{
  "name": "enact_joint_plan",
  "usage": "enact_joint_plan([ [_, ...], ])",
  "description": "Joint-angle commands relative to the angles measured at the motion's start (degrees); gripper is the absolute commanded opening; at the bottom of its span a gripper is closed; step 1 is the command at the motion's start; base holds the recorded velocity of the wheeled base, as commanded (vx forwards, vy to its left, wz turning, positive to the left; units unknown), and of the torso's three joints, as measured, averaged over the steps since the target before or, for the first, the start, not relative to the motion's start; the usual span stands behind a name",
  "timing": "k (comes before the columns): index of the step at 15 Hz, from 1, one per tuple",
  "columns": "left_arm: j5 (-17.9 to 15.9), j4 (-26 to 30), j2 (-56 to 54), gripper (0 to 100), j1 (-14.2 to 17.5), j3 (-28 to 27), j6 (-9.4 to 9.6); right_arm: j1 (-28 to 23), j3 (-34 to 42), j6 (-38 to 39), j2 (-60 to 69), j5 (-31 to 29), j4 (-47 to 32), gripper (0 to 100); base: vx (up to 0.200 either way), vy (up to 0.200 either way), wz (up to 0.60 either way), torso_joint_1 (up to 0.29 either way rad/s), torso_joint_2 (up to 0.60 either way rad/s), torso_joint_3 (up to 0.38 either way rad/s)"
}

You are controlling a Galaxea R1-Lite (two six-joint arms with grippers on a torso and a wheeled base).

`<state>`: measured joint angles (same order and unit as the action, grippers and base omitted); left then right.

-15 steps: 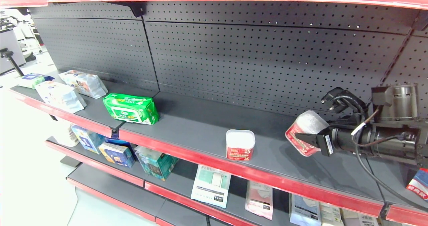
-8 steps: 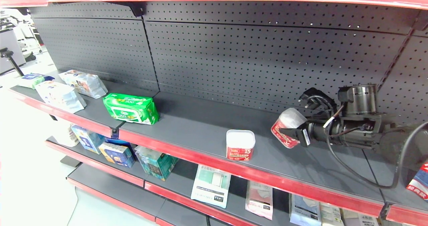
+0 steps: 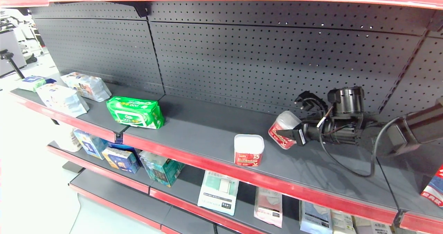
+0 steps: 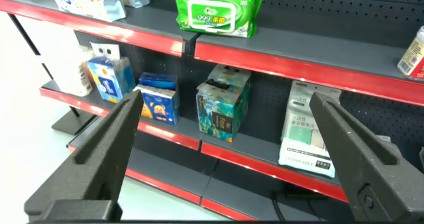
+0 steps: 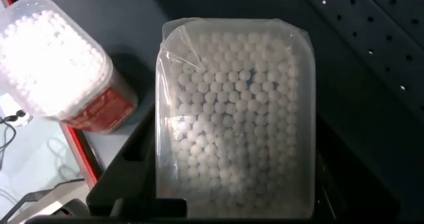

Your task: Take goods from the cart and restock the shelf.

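Head view, right of centre: a cotton-swab tub (image 3: 284, 123) is held tilted, clamped by the right gripper (image 3: 289, 136) fingers, low over the shelf (image 3: 207, 130) beside a standing twin tub (image 3: 248, 149). Placement is judged in hand; uprighting and lowering are called for next. The left gripper (image 4: 225, 98) fingers are spread, empty.

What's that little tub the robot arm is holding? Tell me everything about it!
The tub is clear plastic with rounded corners, packed with small white balls that look like cotton-swab tips, and it wears a red label. The right gripper clamps its sides, holding it tilted above the shelf, behind and right of a matching tub standing there.
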<state>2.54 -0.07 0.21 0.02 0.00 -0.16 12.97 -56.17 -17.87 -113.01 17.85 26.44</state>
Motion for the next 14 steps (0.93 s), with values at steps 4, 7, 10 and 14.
enact_joint_plan([
  [4,0.01,-0.01,-0.03,100,0.06,0.00,-0.02,0.56,-2.54,0.21,-2.31,2.28,-0.07,0,0.000,0.000,0.00,0.000,0.00,0.000],
  [7,0.01,-0.01,-0.03,100,0.06,0.00,-0.11,1.18,-2.01,0.29,-2.22,2.98,-0.16,0,0.000,0.000,0.00,0.000,0.00,0.000],
  [10,0.01,-0.01,-0.03,100,0.06,0.00,-0.02,2.41,-1.13,0.64,-1.95,3.16,-0.25,0,0.000,0.000,0.00,0.000,0.00,0.000],
  [14,0.01,-0.01,-0.03,100,-0.02,0.00,-0.11,3.29,0.45,0.73,-1.25,3.16,-0.51,0,0.000,0.000,0.00,0.000,0.00,0.000],
])
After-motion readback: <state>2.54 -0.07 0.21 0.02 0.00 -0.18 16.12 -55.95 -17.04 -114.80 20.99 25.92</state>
